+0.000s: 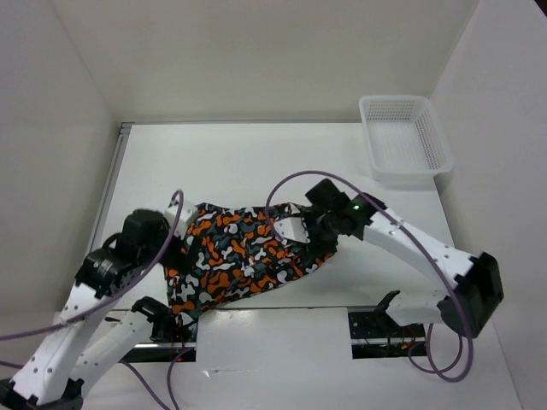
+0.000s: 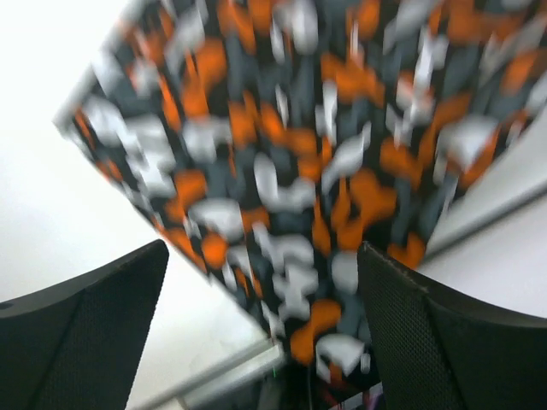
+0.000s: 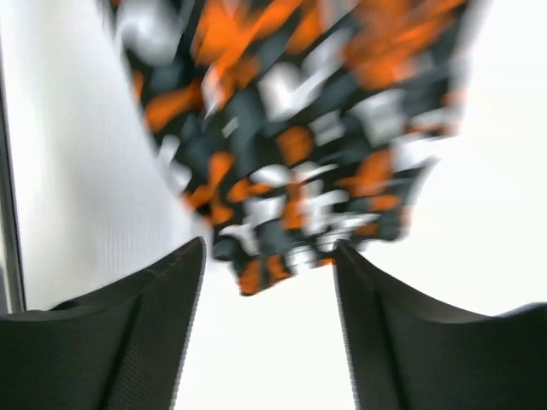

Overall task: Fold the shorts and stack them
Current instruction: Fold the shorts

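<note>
Left gripper point(image 2: 262, 256) — jaws stood wide apart; we logged it at the left edge of the shorts point(image 1: 239, 252), with printed cloth showing across the gap. Right gripper point(image 3: 269, 248) — jaws likewise spread, set at the right edge of the same cloth. We recorded the shorts lying fairly flat on the white table point(image 1: 256, 162), between both grippers, the lower-left corner reaching the near edge. White mesh basket point(image 1: 406, 141): far right corner, well apart from the shorts. We found both wrist views blurred.
</note>
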Robot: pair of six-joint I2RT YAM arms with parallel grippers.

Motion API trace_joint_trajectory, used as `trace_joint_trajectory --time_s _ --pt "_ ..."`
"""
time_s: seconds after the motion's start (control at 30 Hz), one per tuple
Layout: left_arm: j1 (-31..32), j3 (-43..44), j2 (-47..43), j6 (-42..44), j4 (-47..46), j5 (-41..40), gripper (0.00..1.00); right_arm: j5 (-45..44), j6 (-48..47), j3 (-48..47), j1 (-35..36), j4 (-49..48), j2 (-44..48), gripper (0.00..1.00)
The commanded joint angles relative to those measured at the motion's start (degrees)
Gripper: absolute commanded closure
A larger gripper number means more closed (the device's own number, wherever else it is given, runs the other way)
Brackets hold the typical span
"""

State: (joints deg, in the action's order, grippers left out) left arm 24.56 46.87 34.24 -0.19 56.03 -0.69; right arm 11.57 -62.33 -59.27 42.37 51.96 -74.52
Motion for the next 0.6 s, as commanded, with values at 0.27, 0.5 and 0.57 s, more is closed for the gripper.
trace_joint_trajectory --time_s 0.27,0.5,0.57 --pt "-17.5 10.3 43.4 0.2 -18.2 -4.7 0.15 3.1 25.0 -6.3 -4.0 -17.8 -6.7 0.33" --pt "-26.2 12.6 50.4 0.2 -14.2 -0.6 0.26 4.4 30.9 -4.3 -10.3 -20.6 -13.5 0.5" --pt "-26.2 10.6 52.1 0.2 -13.7 1.1 0.26 3.2 30.9 -3.4 -10.3 -20.6 -14.2 0.71"
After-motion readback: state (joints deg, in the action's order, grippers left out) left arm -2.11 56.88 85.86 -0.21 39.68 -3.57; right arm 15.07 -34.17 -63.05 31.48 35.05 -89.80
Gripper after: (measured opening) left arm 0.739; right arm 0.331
